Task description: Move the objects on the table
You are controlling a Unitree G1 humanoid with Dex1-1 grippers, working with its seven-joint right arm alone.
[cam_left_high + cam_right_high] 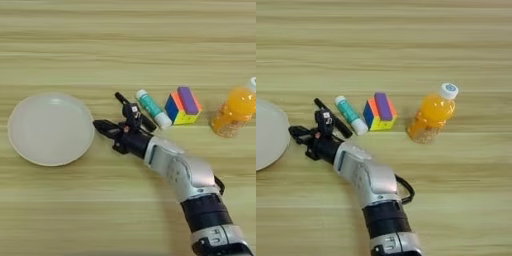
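Note:
The round pale plate [50,129] lies at the left of the table [125,45]. A slim black marker pen [121,98] lies slanted just right of it, and beside the pen lie the teal tube with a white cap [152,108] and then the multicoloured cube [183,105]. My right gripper [116,119] reaches in from the bottom right and is shut. Its black fingers point at the plate's right rim. Another part of the gripper stands over the middle of the pen and hides part of it. Nothing is held between the fingers.
An orange juice bottle [433,119] with a white cap stands upright to the right of the cube. My silver forearm [187,172] crosses the near right part of the table.

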